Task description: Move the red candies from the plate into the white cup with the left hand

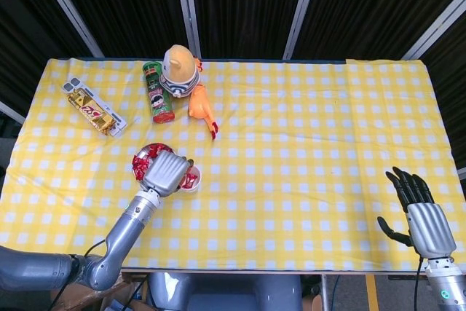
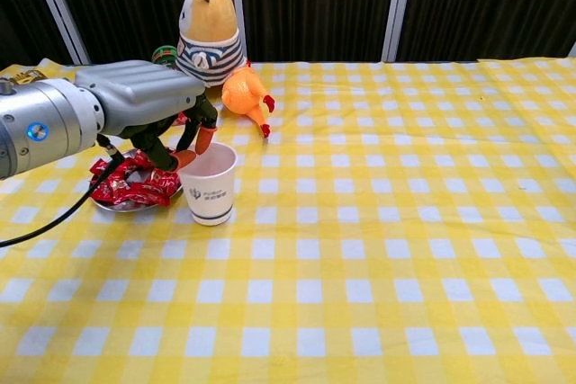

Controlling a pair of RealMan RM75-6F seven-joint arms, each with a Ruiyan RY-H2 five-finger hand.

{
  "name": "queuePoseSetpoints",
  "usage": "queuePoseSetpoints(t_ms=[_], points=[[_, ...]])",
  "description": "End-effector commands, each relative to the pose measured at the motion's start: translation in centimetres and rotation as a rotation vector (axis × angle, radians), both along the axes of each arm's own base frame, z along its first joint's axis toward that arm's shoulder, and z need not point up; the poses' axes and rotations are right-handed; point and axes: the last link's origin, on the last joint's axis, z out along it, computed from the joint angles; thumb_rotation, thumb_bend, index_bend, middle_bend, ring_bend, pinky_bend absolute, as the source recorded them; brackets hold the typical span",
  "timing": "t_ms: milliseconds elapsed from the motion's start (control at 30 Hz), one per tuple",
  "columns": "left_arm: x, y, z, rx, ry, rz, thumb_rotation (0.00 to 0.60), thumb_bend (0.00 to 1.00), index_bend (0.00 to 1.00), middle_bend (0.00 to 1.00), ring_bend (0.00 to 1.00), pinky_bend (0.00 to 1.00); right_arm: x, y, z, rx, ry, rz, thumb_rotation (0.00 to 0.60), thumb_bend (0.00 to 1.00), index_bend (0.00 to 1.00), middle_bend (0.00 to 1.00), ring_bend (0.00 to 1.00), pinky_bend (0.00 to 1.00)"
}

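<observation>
Now the grey metal left hand (image 2: 148, 105) hangs right over the white paper cup (image 2: 210, 186), with its fingers (image 2: 203, 138) pointing down and apart, holding nothing. From above, a few red wrapped candies (image 1: 191, 178) show inside the cup. More red candies (image 2: 126, 184) lie on the small round silver plate (image 2: 110, 205), which sits just beside the cup on the yellow checked tablecloth (image 2: 378, 222). To do this step well, I think the hand should lift straight up so the fingers do not knock the light cup over. Far off, the right hand (image 1: 424, 216) rests with spread fingers, holding nothing.
</observation>
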Motion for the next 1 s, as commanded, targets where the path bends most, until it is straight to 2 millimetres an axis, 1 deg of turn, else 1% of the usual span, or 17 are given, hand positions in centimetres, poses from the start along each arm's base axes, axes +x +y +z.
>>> queuePoseSetpoints(t_ms=[33,133,200,367,500,633,700,867,1000], points=[[0.0,0.0,0.0,0.002,0.001,0.000,0.600,0.48,0.49,0.53,0.74,0.84,0.0,0.0,0.0,0.000,0.000,0.001,0.600,0.39,0.00,0.00,0.00,0.00],[0.2,0.1,0.0,0.005,-0.003,0.000,0.600,0.48,0.48,0.53,0.74,0.84,0.0,0.0,0.0,0.000,0.000,0.003,0.600,0.39,0.00,0.00,0.00,0.00],[0.2,0.1,0.1,0.007,-0.005,0.000,0.600,0.46,0.48,0.52,0.74,0.84,0.0,0.0,0.0,-0.001,0.000,0.003,0.600,0.39,0.00,0.00,0.00,0.00],[0.5,0.1,0.8,0.027,-0.042,0.004,0.600,0.39,0.43,0.46,0.74,0.84,0.0,0.0,0.0,-0.001,-0.001,0.004,0.600,0.39,0.00,0.00,0.00,0.00],[0.4,0.2,2.0,0.058,-0.084,0.015,0.600,0.30,0.36,0.41,0.74,0.84,0.0,0.1,0.1,-0.002,-0.001,0.005,0.600,0.39,0.00,0.00,0.00,0.00],[-0.9,0.2,3.3,0.083,-0.072,0.037,0.600,0.21,0.31,0.36,0.73,0.84,0.1,0.1,0.1,-0.002,-0.001,0.006,0.600,0.39,0.00,0.00,0.00,0.00],[-2.1,0.4,4.0,0.095,-0.028,0.057,0.600,0.20,0.29,0.33,0.72,0.83,0.1,0.1,0.1,-0.002,-0.002,0.007,0.600,0.39,0.00,0.00,0.00,0.00],[-4.3,0.9,4.8,0.105,0.039,0.124,0.600,0.19,0.27,0.31,0.72,0.83,0.1,0.1,0.0,0.000,-0.001,0.005,0.600,0.39,0.00,0.00,0.00,0.00],[-5.6,1.6,4.6,0.108,0.067,0.165,0.600,0.19,0.27,0.29,0.72,0.83,0.1,0.1,0.0,-0.001,0.000,0.003,0.600,0.39,0.00,0.00,0.00,0.00]])
